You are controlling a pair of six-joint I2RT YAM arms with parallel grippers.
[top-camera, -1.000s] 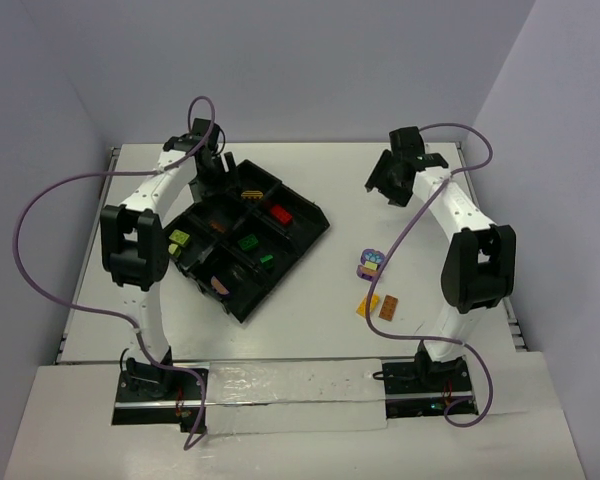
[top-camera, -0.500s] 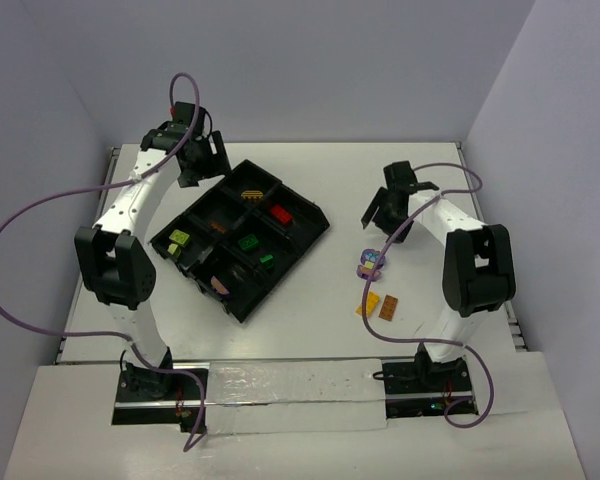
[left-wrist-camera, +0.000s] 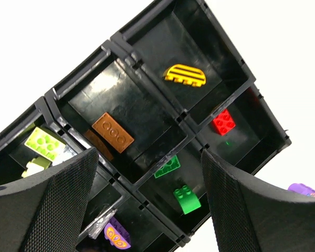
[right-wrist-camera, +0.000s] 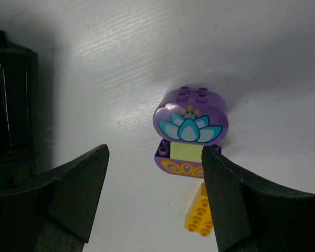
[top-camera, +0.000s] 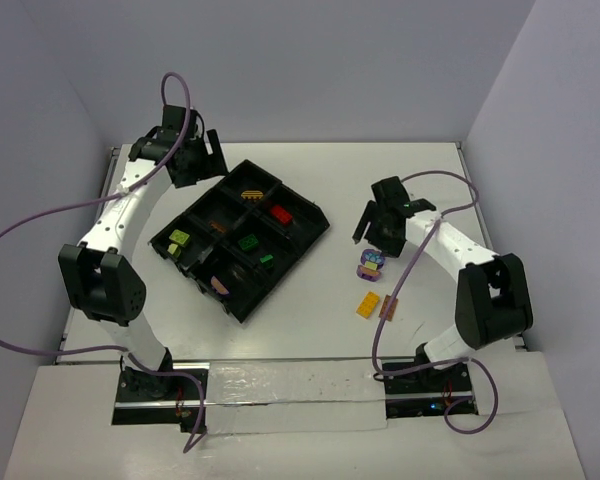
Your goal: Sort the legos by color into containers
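Right claw (right-wrist-camera: 153,152), jaws spread and holding nothing, hangs over loose bricks on the desk (top-camera: 310,310). Nearest are the yellow brick (right-wrist-camera: 198,212) and the brown brick (top-camera: 388,307), half under the cable (top-camera: 375,340). Next comes the rounded purple piece (right-wrist-camera: 190,118) on a purple base (right-wrist-camera: 181,168), join unclear. Pinching its curved sides could slip it or nudge the yellow one. Farther off is the black tray (top-camera: 323,222) with sorted bricks (left-wrist-camera: 223,122). Left claw (left-wrist-camera: 148,155) is spread and empty above it; its fingers (left-wrist-camera: 47,205) hide some compartments.

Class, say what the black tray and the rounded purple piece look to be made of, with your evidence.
Tray: probably thin moulded plastic, glossy; its black walls and floors carry bright reflections. Purple piece: probably hard plastic, smooth with a slight sheen; moulded studs on top and a soft highlight on its printed face.
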